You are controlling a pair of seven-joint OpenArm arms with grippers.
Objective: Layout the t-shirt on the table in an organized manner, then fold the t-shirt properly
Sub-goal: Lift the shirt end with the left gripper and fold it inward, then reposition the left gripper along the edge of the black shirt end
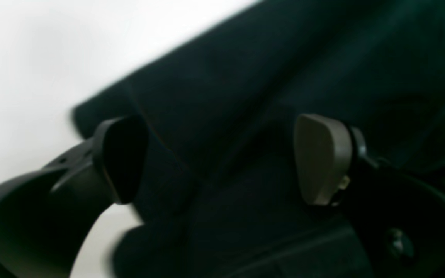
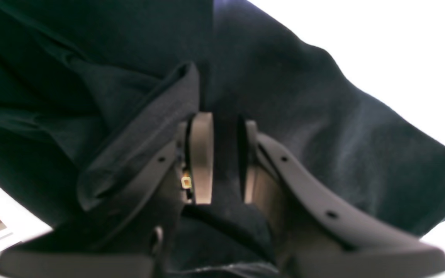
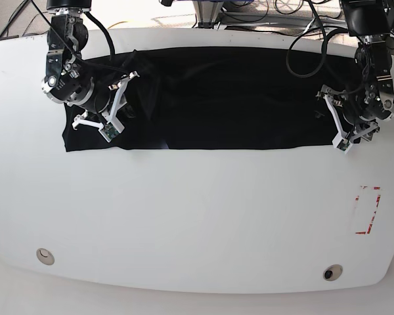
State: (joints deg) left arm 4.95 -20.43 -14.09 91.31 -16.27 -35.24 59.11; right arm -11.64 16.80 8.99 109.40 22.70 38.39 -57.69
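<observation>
step: we are spreading the t-shirt [image 3: 203, 98] flat | right gripper [image 2: 222, 154] jaws part shut, empty | left gripper [image 1: 222, 158] jaws hanging wide, empty | tip: we are moving the left gripper above the cloth

The t-shirt [image 3: 210, 98] is plain black, with no print showing, and reads slightly blue-green in the wrist views. The table [image 3: 184, 216] beneath it is glossy white. The red dashed rectangle mark [image 3: 368, 210] lies near the left gripper [image 1: 222, 158], whose fingers are black with one taupe pad [image 1: 321, 158]. The right gripper [image 2: 224, 158] shows matching taupe pads on dark grey fingers.
</observation>
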